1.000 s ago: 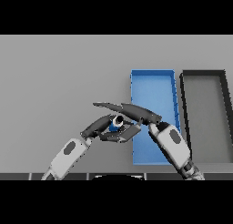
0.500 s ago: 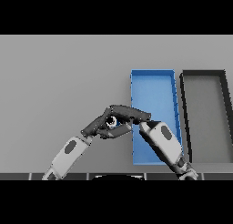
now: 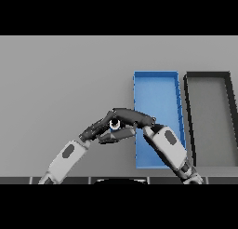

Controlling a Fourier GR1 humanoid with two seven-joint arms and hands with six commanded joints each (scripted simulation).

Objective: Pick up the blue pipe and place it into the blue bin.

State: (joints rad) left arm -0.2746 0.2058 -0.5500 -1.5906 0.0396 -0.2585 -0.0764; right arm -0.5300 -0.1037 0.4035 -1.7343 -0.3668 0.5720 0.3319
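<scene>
The blue pipe (image 3: 114, 125) shows only as a small pale-blue ring between my hands, just left of the blue bin (image 3: 156, 84). My right hand (image 3: 132, 116) reaches leftward across the middle of the bin's left edge, and its fingers curl down over the pipe. My left hand (image 3: 95, 130) comes in from the lower left. Its fingers (image 3: 116, 136) reach up along the left side of the pipe and point toward the bin. Most of the pipe is hidden between the two hands.
A black bin (image 3: 188, 111) stands right beside the blue bin, on its right. My right forearm (image 3: 166, 146) crosses the blue bin's near end. The grey table (image 3: 60, 74) stretches away to the left and the back.
My right hand's fingers, stretched out flat a second ago, have curled down over the pipe. The left hand has stayed in about the same place.
</scene>
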